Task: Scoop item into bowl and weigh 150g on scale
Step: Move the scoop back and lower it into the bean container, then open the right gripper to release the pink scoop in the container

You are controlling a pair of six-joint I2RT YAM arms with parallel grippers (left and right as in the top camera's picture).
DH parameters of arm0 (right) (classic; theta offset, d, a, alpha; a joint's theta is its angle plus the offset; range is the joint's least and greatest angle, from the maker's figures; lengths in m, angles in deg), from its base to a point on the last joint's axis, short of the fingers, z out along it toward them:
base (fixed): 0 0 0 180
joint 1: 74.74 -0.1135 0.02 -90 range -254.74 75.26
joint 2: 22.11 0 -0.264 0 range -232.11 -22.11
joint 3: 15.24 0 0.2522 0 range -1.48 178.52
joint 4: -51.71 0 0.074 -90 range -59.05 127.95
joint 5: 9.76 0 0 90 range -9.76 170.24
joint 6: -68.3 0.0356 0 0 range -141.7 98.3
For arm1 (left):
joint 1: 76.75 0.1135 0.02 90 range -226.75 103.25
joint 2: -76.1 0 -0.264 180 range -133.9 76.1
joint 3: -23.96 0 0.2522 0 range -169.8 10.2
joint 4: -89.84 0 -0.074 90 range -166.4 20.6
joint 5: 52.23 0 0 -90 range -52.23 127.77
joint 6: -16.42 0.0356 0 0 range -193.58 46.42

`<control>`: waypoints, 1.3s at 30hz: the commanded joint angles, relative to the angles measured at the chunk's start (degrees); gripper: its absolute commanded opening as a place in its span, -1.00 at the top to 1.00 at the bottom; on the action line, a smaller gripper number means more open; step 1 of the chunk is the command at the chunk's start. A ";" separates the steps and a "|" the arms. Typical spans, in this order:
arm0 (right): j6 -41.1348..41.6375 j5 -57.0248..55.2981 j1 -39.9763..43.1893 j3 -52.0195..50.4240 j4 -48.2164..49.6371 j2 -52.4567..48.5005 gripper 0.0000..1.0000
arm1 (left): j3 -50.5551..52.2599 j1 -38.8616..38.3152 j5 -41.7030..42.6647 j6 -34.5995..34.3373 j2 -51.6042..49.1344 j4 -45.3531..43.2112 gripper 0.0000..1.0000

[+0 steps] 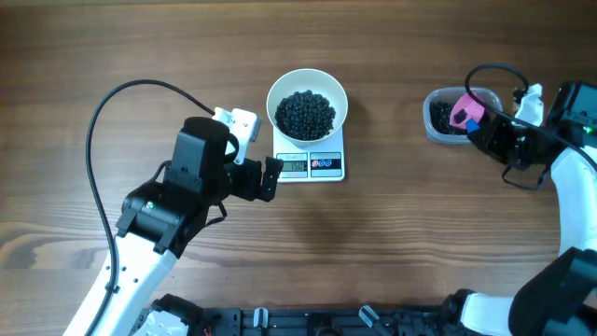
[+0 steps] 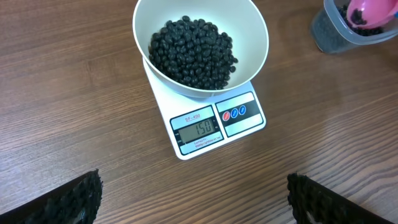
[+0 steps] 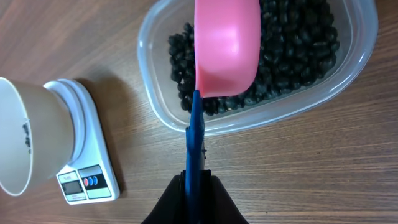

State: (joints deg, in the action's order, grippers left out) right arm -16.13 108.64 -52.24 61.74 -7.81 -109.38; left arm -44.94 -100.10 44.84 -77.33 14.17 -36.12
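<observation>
Your left gripper (image 1: pixel 273 177) hangs with its jaws wide apart and nothing between them, just beside the scale's (image 2: pixel 242 118) left front corner but not touching it. That arm reaches in high from the near left, with the wrist aimed across the scale. Don't let it nudge the platform, because any contact would upset the reading.

The bowl (image 2: pixel 252 37) sits squarely on the scale with a dark heap of beans (image 2: pixel 193 53) in its bottom. The display (image 2: pixel 198 129) appears to read 150, so the target looks to be met. What remains, I judge, is to finish cleanly and add nothing more.

At the far right, your right gripper (image 3: pixel 195 186) is clamped on the blue handle (image 3: pixel 194 143) of the scoop (image 3: pixel 227 43). The pink cup is poised over the tub (image 3: pixel 152 99), which holds the rest of the beans. The cup appears to carry a few. The right arm comes in from the right edge, its forearm bent back toward the tub and well apart from the scale.

Hold the cup level and inside the tub's rim so strays fall back in. Lower it onto the beans before you let go of the handle. Then pull the arm away to the right, not over the bowl.
</observation>
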 commanded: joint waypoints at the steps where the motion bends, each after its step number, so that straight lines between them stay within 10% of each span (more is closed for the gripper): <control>1: 1.07 0.28 0.00 -0.26 0.72 -3.21 0.91 | -0.28 -0.17 -0.55 -0.15 -0.13 0.02 -1.00; 5: 1.09 0.33 0.02 -0.26 3.30 -4.15 0.90 | -0.28 -0.17 -0.55 -0.15 -0.13 0.02 -1.00; 12: 2.60 -3.56 0.02 -0.26 4.70 -4.15 0.21 | -0.28 -0.17 -0.55 -0.15 -0.13 0.02 -1.00; 17: 2.58 -3.58 0.02 -0.24 4.26 -4.13 -0.99 | -0.28 -0.17 -0.55 -0.15 -0.13 0.02 -1.00; 39: 3.63 -12.57 0.02 -0.24 5.88 6.49 -0.99 | -0.28 -0.15 -0.55 -0.15 -0.13 0.02 -1.00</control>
State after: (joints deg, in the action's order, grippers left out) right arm -12.70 96.84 -52.24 61.66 -2.23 -103.54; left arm -44.94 -100.10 44.84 -77.33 14.17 -36.12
